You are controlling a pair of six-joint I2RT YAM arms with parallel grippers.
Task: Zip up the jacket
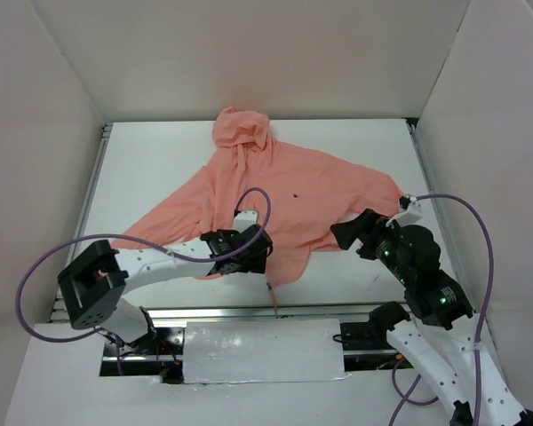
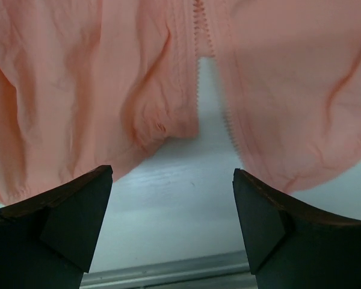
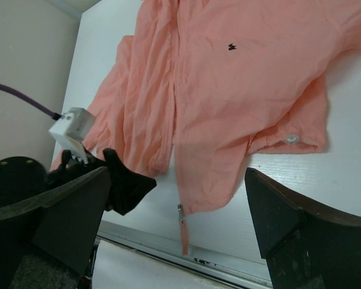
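The jacket (image 1: 284,200) lay spread on the white counter (image 1: 160,169), front side up. Its hood (image 1: 240,129) pointed to the far wall and its sleeves were stretched out to both sides. A tiny dark mark (image 1: 297,194) was on the chest.

The left claw (image 1: 249,253) stood at the near hem of the jacket, just beside the front opening. In the left wrist view this claw (image 2: 171,198) was wide open, with nothing between its fingers (image 2: 78,205). Beyond it, the two rows of zipper teeth (image 2: 198,57) ran apart near the hem, and bare counter showed between them. Higher up the rows came together.

The right claw (image 1: 351,232) was near the right sleeve, at the edge of the fabric. In the right wrist view it (image 3: 177,180) was also wide open and held nothing. From there the zipper line (image 3: 174,114) ran down the front to a small metal slider (image 3: 180,209) at the hem, with a pink strip hanging below it. A pale button (image 3: 292,139) sat on a fold of the hem.
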